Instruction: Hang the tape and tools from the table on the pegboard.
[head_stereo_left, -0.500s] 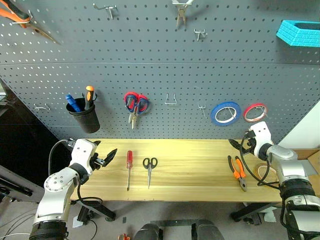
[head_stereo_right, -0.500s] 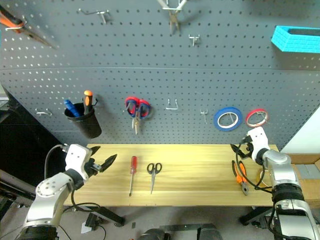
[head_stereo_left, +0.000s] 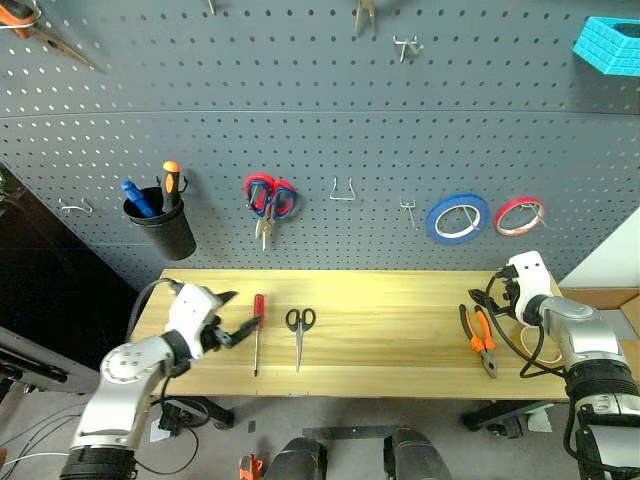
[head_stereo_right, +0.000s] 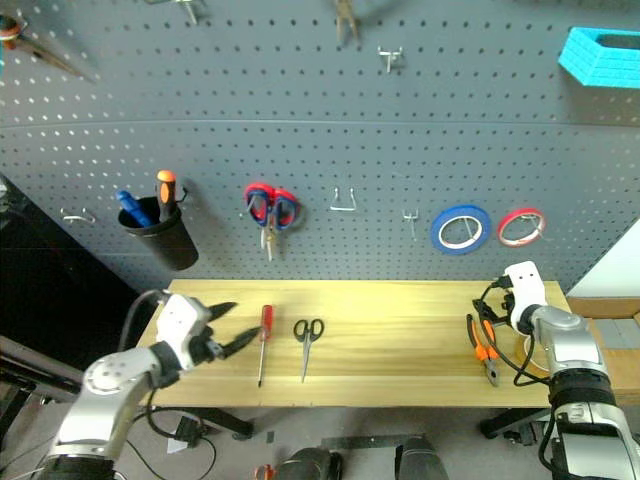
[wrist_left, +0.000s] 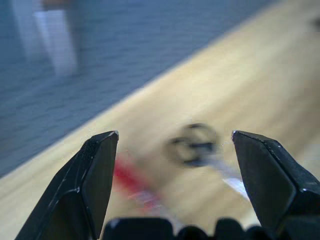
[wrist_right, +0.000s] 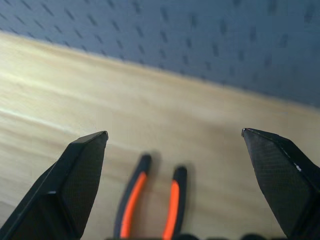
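On the pale wood table (head_stereo_left: 390, 330) lie a red-handled screwdriver (head_stereo_left: 258, 308), small black-handled scissors (head_stereo_left: 299, 324) and orange-and-black pliers (head_stereo_left: 477, 338). My left gripper (head_stereo_left: 236, 314) is open just left of the screwdriver's handle, not touching it. The left wrist view shows the red handle (wrist_left: 131, 181) and the scissors (wrist_left: 193, 145) blurred between the fingers. My right gripper (head_stereo_left: 487, 299) is open above the pliers' handles (wrist_right: 150, 200). The tan tape (head_stereo_left: 528, 338) lies at the table's right end, partly hidden behind my right forearm. The dark grey pegboard (head_stereo_left: 320, 130) rises behind the table.
On the pegboard hang a black cup (head_stereo_left: 165, 228) with blue and orange handled tools, red-and-blue scissors (head_stereo_left: 270, 200), a blue tape ring (head_stereo_left: 457, 218), a red tape ring (head_stereo_left: 520, 215) and a cyan bin (head_stereo_left: 610, 45). Bare hooks (head_stereo_left: 342, 190) sit mid-board.
The camera has shifted, so the whole scene sits differently. My left gripper has moved right, closing in on the screwdriver's handle. The right gripper stays over the pliers.
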